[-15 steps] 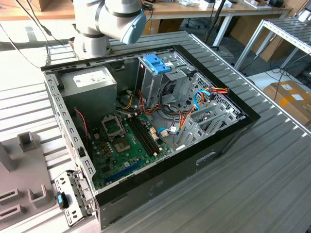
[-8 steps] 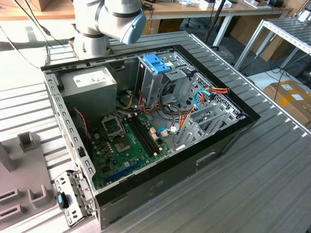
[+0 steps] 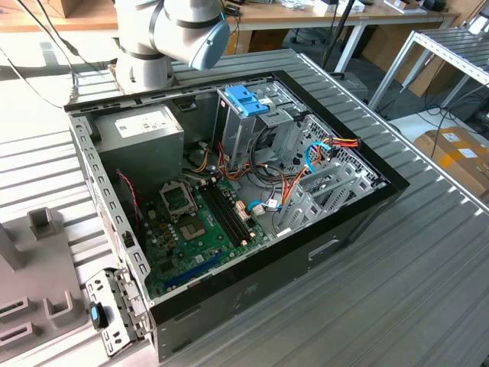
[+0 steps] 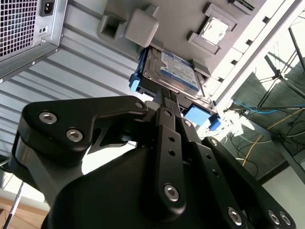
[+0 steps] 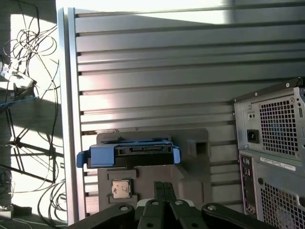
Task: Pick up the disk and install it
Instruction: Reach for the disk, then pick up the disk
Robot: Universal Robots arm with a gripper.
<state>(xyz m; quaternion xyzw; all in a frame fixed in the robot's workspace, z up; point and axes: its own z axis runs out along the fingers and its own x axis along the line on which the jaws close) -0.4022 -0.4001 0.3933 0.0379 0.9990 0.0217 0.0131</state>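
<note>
- The disk stands upright on a grey fixture plate, label facing sideways, with its blue side rails along the edges. In the first wrist view it is seen edge-on, blue rails wrapping both ends.
- The gripper hangs close to the near edge of the disk. Its two thin fingers are pressed together with nothing between them. Whether the tips touch the disk, I cannot tell.
- In the first wrist view the gripper sits apart from the disk, over the fixture plate.
- A processor chip rests in a square recess of the plate, near the disk; it shows in the second wrist view too.
- The plate sits on a slatted aluminium table.
- The rear of a computer case stands beside the plate on the same table.
- In the exterior view the case lies open, showing the power supply, the motherboard and a bare blue bracket on the drive cage.
- The arm rises behind the case.
</note>
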